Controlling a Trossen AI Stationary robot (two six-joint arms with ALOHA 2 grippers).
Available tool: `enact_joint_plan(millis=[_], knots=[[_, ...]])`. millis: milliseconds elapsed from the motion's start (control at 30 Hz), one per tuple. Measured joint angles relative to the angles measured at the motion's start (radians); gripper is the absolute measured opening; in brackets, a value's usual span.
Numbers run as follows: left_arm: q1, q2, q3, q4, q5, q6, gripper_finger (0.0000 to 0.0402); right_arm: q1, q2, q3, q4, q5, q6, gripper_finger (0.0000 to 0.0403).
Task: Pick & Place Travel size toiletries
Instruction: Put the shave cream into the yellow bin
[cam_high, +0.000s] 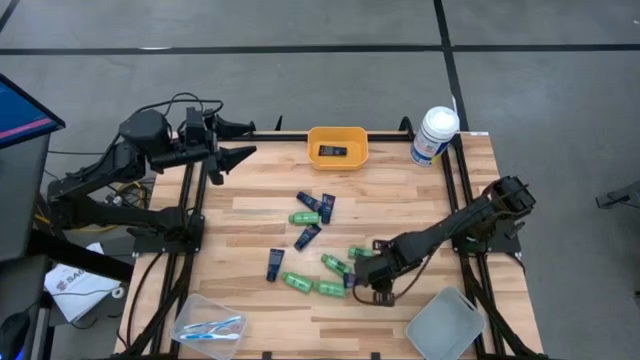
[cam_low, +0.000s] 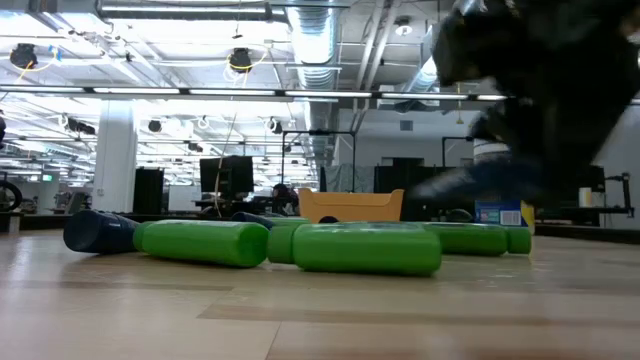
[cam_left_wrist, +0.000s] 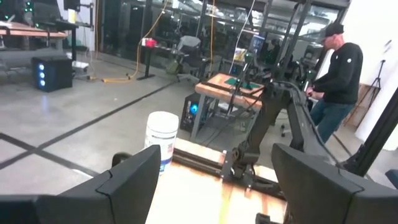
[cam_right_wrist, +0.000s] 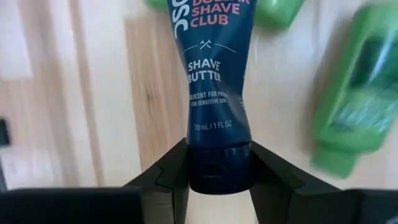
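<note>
Where the right gripper (cam_right_wrist: 219, 177) meets the pile, its fingers close on the cap end of one dark navy flat plastic tube (cam_right_wrist: 211, 93), whose long axis runs straight ahead of the jaws, toward nine o'clock across the wooden table (cam_high: 400, 190). Loose nearby: four navy tubes, some five green bottles (cam_high: 303, 218). One yellow bin (cam_high: 337, 147), two clear trays. Left gripper (cam_high: 235, 140): idle at ten o'clock, fingers apart.

The navy tube (cam_right_wrist: 214, 93) reads "SHAVE CLUB", "SHAVE BUTTER", "30 mL / 1 FL OZ".
</note>
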Motion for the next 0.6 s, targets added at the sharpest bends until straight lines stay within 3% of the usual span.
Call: enact_joint_plan(millis=[300,600], knots=[[0.000,-0.048,0.000,-0.029,-0.005,0.004,0.0301,-0.144,-0.004,0.186,-0.157,0.046,-0.260,0.0120],[0.000,-0.081,0.000,-0.029,-0.007,0.095,0.0301,-0.499,-0.004,0.245,-0.150,0.059,-0.431,0.0128]])
